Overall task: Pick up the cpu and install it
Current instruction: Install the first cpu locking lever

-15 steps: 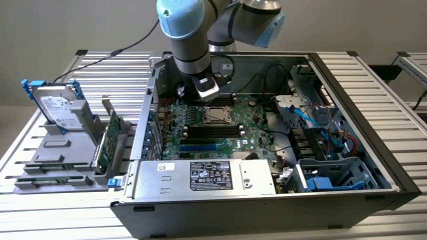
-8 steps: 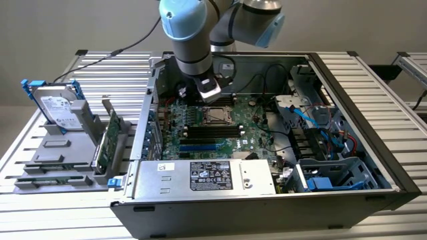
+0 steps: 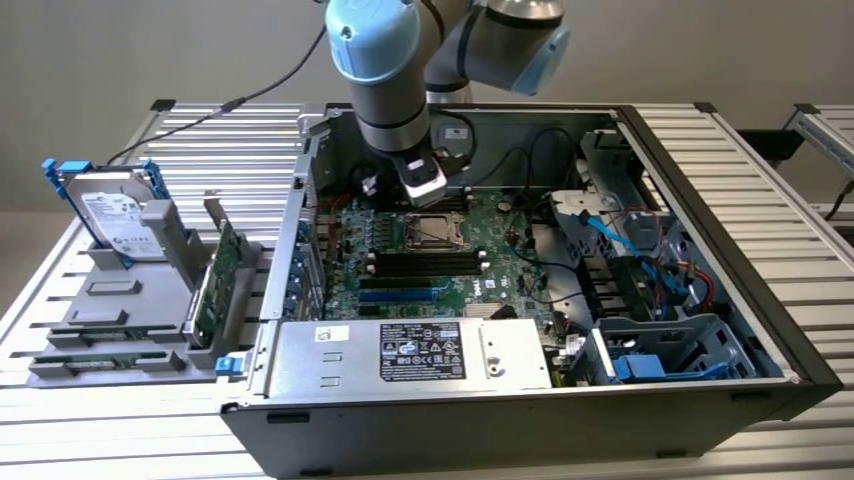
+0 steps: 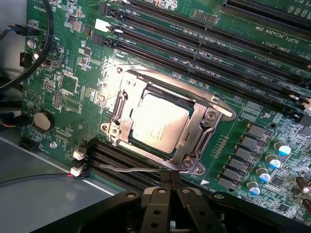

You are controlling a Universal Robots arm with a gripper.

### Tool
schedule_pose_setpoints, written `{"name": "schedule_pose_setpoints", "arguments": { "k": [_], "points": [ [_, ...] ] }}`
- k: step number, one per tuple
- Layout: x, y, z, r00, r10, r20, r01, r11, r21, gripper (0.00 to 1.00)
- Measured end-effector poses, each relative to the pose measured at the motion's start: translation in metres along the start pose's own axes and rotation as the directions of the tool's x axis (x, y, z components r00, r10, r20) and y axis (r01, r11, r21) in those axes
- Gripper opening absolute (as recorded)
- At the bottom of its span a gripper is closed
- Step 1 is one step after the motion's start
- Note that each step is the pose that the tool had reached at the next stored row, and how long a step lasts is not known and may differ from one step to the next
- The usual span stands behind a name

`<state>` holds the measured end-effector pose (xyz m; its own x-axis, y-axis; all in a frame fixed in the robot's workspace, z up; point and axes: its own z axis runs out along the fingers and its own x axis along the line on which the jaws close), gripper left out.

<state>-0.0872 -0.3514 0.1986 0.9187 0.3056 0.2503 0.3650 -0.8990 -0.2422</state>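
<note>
The cpu (image 4: 158, 124), a flat square chip with a shiny silver top, lies in its socket on the green motherboard (image 4: 73, 82), framed by the metal retention bracket (image 4: 214, 114). In the exterior view the cpu (image 3: 430, 232) sits mid-board inside the open computer case. My gripper (image 4: 170, 183) is shut, its black fingertips pressed together with nothing between them, just off the socket's edge by the thin metal lever (image 4: 129, 170). Seen from the exterior view, the gripper (image 3: 424, 197) hangs close above the board, just behind the socket.
Black memory slots (image 3: 420, 265) run in front of the socket. A silver box with a black sticker (image 3: 414, 355) spans the case front. Cables and a drive cage (image 3: 667, 350) fill the exterior view's right. Outside, a grey holder (image 3: 127, 300) carries a labelled hard drive (image 3: 114, 215) and a card (image 3: 214, 280).
</note>
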Motion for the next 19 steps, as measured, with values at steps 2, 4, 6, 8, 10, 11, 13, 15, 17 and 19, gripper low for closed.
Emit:
{"name": "schedule_pose_setpoints", "arguments": {
  "k": [2, 4, 6, 8, 10, 11, 13, 15, 17, 19],
  "points": [
    [0.0013, 0.0006, 0.0007, 1.0, 0.0, 0.0, 0.0, 1.0, 0.0001, 0.11],
    [0.0025, 0.001, 0.0013, 1.0, 0.0, 0.0, 0.0, 1.0, 0.0, 0.11],
    [0.0036, 0.0014, 0.0019, 1.0, 0.0, 0.0001, 0.0, 1.0, 0.0, 0.11],
    [0.0045, 0.0015, 0.0025, 1.0, 0.0, 0.0001, 0.0, 1.0, -0.0001, 0.11],
    [0.0051, 0.0015, 0.0032, 1.0, 0.0, 0.0, 0.0, 1.0, -0.0001, 0.11],
    [0.0054, 0.0014, 0.0035, 1.0, 0.0, 0.0001, 0.0, 1.0, -0.0002, 0.11],
    [0.006, 0.0011, 0.0043, 1.0, 0.0, 0.0001, 0.0, 1.0, -0.0003, 0.11],
    [0.0064, 0.0009, 0.0049, 1.0, 0.0, 0.0, 0.0, 1.0, 0.0, 0.11],
    [0.007, 0.0011, 0.0057, 1.0, 0.0, 0.0002, 0.0, 1.0, -0.0001, 0.11],
    [0.0085, 0.0015, 0.0071, 1.0, 0.0, 0.0001, 0.0, 1.0, -0.0001, 0.11]
  ]
}}
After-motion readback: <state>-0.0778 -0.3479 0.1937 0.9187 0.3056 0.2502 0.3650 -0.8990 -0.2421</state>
